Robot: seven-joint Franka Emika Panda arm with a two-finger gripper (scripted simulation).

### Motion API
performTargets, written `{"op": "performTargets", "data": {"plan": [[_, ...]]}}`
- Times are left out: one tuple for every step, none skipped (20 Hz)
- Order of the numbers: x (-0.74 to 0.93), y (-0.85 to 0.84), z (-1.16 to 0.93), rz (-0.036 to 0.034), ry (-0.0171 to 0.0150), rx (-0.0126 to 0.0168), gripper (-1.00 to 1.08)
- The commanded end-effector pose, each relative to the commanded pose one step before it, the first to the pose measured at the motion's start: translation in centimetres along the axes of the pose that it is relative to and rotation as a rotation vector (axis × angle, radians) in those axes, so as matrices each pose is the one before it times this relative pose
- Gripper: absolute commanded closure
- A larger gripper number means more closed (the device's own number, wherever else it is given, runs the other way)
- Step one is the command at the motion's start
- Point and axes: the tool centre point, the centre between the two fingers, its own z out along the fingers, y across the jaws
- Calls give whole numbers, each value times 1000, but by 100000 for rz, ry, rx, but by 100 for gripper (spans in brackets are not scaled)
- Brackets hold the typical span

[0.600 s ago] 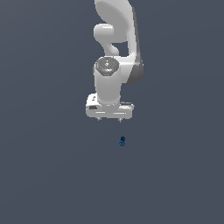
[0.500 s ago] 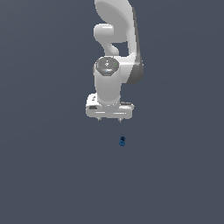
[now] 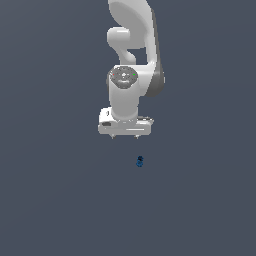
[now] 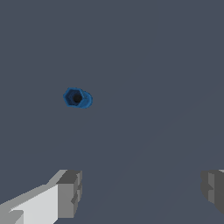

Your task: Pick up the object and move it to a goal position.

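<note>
Gripper (image 3: 125, 136) first: my wrist view shows its 2 fingertips (image 4: 70, 192) spread wide with nothing between them, so I read it as empty. It hangs above the table (image 3: 50, 200), pointing down. The object (image 3: 139, 161) — a tiny dark blue piece — lies on the table near the gripper but clear of it, not between the fingers; in the wrist view I see it end-on (image 4: 77, 98), well ahead of the fingertips.

As I judge it, the task has barely started: no grasp, no lift, no carry. What remains is lining the gripper up over the piece, descending, closing, and moving it to the goal — I see no goal marker in either view.
</note>
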Motion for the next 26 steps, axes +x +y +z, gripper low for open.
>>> {"op": "performTargets", "data": {"plan": [[-4, 9, 8, -323, -110, -114, -92], [-11, 12, -14, 194, 46, 57, -92], [1, -11, 2, 0, 0, 0, -92], [35, -16, 21, -95, 22, -8, -92], [75, -72, 47, -233, 49, -22, -92], [115, -95, 74, -306, 78, -22, -92], [154, -135, 98, -404, 114, -23, -92], [192, -169, 124, -495, 146, -23, -92], [230, -201, 150, -583, 176, -23, -92], [266, -236, 176, -676, 207, -21, -92], [299, -266, 203, -765, 232, -20, -92], [334, -301, 231, -867, 260, -17, -92], [369, -335, 261, -963, 288, -12, -92], [402, -368, 293, -1051, 318, -3, -92], [435, -404, 325, -1144, 350, 10, -92], [468, -438, 361, -1232, 381, 25, -92], [490, -465, 390, -1300, 405, 42, -92], [458, -439, 376, -1219, 384, 55, -92], [417, -405, 352, -1115, 355, 63, -92], [376, -369, 327, -1012, 326, 67, -92], [337, -334, 300, -910, 296, 69, -92], [299, -298, 272, -809, 266, 68, -92], [262, -266, 242, -715, 237, 66, -92], [225, -227, 213, -612, 204, 60, -92], [189, -192, 181, -517, 174, 54, -92], [154, -157, 149, -422, 142, 46, -92]]}}
